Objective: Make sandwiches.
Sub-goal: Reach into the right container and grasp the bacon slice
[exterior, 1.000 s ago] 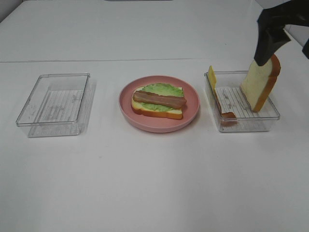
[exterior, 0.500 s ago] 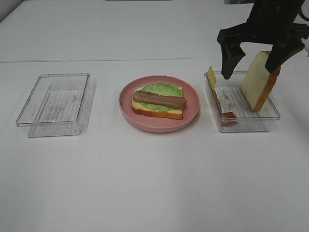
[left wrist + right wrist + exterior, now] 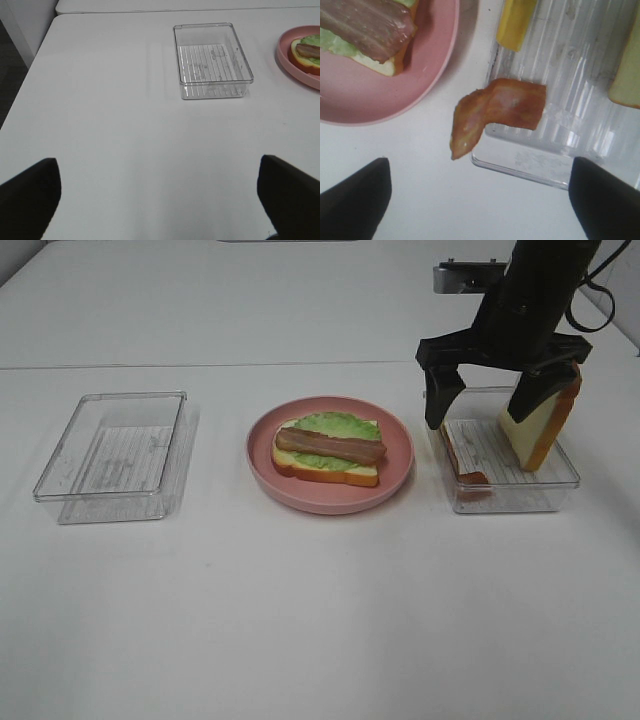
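A broad band of white desk (image 3: pixel 320 630) lies nearest, running the full width in front of the row of things. The left tool (image 3: pixel 157 160) hangs over this bare stretch on the left, fingers spread wide and holding nothing.

Next comes the row: left tray (image 3: pixel 110 505), plate (image 3: pixel 330 502) and right tray (image 3: pixel 510 498), each apart from its neighbour with a strip of desk between. The gap between plate and right tray is the narrower one. On the plate lies the open sandwich (image 3: pixel 328 452): a bread base, lettuce, and one meat strip laid lengthwise on top. It sits inside the rim.

A loose strip (image 3: pixel 495 112) rests against the right tray's left wall, one end on the ribbed floor, the other standing up along the wall. Further back along that wall stands the cheese (image 3: pixel 516 20). A bread slice (image 3: pixel 540 430) leans tilted at the tray's right side, its top above the rim.

The right tool (image 3: pixel 475 422) is over this tray, fingers spread wide and empty, straddling the left wall and the slice. Whether a finger touches the slice I cannot tell.

Behind the row a seam crosses the desk.
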`<state>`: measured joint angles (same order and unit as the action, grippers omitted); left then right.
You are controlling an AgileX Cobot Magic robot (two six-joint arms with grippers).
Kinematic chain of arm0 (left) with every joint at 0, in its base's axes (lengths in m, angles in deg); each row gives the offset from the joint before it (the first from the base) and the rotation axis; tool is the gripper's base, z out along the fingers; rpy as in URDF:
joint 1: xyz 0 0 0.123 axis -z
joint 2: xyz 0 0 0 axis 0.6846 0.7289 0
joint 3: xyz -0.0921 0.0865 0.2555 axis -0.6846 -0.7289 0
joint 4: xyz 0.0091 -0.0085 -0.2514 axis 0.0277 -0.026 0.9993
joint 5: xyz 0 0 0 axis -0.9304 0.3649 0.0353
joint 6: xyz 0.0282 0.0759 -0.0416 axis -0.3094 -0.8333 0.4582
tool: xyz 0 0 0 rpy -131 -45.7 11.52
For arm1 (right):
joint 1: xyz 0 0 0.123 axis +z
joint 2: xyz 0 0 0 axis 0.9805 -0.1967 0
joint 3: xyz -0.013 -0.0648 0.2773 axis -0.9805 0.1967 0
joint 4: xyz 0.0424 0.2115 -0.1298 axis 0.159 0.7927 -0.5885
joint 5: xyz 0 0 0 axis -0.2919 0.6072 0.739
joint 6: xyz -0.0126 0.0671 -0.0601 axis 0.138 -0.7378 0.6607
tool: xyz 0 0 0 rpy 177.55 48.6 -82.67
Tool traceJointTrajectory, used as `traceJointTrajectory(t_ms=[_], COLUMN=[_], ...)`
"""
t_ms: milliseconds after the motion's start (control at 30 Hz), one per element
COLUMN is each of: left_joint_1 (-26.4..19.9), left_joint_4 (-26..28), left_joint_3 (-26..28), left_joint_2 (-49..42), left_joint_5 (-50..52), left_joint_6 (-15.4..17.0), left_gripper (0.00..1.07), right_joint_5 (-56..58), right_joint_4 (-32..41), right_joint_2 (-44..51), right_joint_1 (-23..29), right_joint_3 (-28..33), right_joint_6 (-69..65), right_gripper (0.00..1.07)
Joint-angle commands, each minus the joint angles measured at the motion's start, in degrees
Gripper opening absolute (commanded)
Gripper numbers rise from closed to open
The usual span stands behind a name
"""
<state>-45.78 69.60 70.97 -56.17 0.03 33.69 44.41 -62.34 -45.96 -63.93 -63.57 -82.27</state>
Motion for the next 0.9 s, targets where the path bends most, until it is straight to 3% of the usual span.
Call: traceJointTrajectory(t_ms=[33,633,900], left_joint_1=[-0.2,-0.2,-0.2], left_joint_4=[0.1,0.1,0.1], left_joint_3=[-0.1,-0.1,-0.1], left_joint_2=[-0.8,-0.8,-0.8], left_joint_5=[0.3,0.3,0.3], left_joint_6=[0.4,0.4,0.4], left_gripper=[1.01,1.01,1.01], right_joint_5=[-1.9,-4.1,-4.3], right_joint_4=[1.3,1.3,1.3], right_joint_2=[-1.4,-6.4,-8.0], right_joint_1=[0.0,0.0,0.0], right_joint_3=[-0.4,-0.3,-0.3], right_joint_6=[0.1,0.6,1.5], right_gripper=[0.93,0.91,0.82])
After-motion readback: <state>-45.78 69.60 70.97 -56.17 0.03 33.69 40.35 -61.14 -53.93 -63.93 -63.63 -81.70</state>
